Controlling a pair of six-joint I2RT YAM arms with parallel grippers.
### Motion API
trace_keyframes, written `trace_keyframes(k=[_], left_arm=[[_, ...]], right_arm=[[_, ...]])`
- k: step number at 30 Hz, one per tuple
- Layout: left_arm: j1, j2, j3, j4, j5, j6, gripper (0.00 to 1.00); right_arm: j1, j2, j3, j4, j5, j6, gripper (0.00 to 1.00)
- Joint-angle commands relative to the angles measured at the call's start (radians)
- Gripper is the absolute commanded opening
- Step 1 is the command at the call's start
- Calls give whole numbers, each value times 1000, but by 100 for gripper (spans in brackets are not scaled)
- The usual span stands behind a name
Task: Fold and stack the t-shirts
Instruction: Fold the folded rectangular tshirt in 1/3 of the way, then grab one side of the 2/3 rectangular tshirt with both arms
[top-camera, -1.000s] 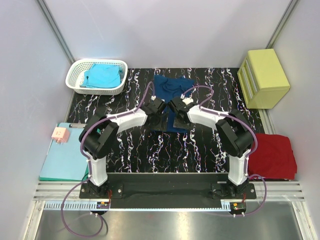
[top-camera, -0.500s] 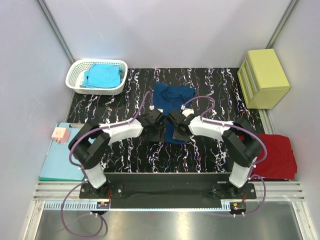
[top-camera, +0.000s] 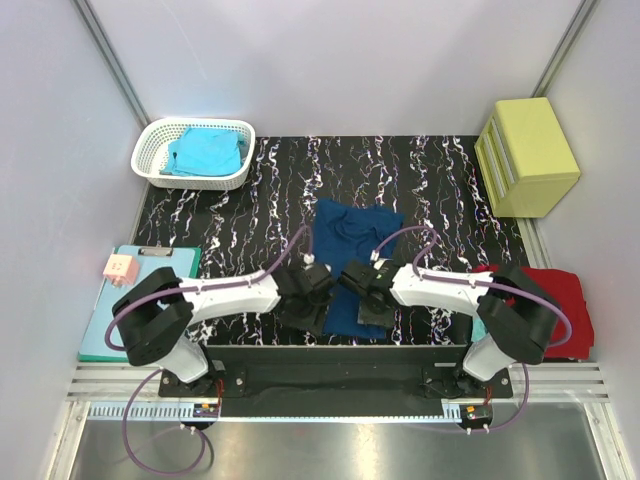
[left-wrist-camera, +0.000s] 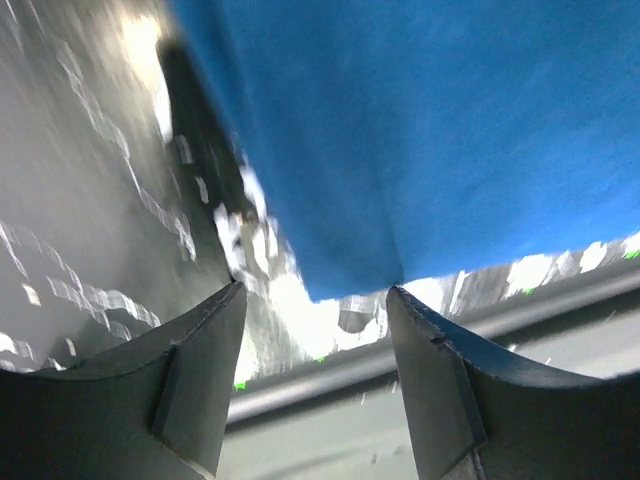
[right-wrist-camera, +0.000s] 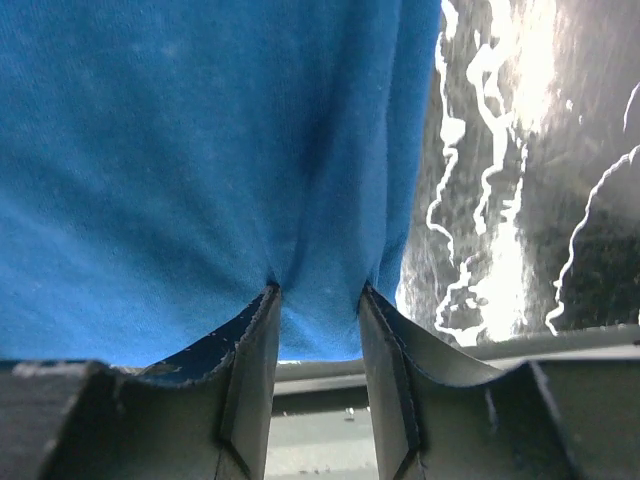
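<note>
The navy tee (top-camera: 352, 238) lies down the middle of the mat (top-camera: 225, 215), reaching from the mat's centre to its near edge. It looks already narrowed to a long strip, so I judge the fold half done. The right gripper (right-wrist-camera: 318, 295) pinches the tee's near hem, and the cloth puckers at its fingertips. The left gripper (left-wrist-camera: 315, 295) stands spread, with the tee's other near corner between its fingers but not nipped. A red tee (top-camera: 548, 305) lies folded off the mat's near right edge, likely the start of the stack. A turquoise tee (top-camera: 205, 150) sits loose in the basket (top-camera: 195, 181) at the mat's far left corner and has yet to be folded. No writing can be read, and no chest print shows.
</note>
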Motion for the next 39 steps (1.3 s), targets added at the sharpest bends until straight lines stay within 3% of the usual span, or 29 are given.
trace_keyframes(k=[1,6,13,17,18,22,28,34,39], left_arm=[[-136,-79,-39,-90,27,-54,63],[-174,-130,-58,-99,-55,-89,62],[-173,-300,40,-87,-292,-68,69],[-90,-274,76,-38,-316,-15,70],[-70,-252,89,-24,-304,-3,70],[2,-185,125,60,-249,70,69],[19,-44,204,102,-212,132,68],[19,-21,192,171,-148,126,68],[19,-12,180,191,-115,126,67]], right_arm=[[42,1,-36,-108,-54,54,44],[74,-77,-78,-103,-7,95,44],[74,-299,48,-148,203,100,51],[35,-353,73,-137,340,36,55],[-26,-346,79,-122,338,5,55],[-241,-241,164,-25,223,-171,54],[-405,58,455,-7,188,-388,51],[-461,335,718,-20,69,-449,49],[-461,447,765,-36,32,-425,48]])
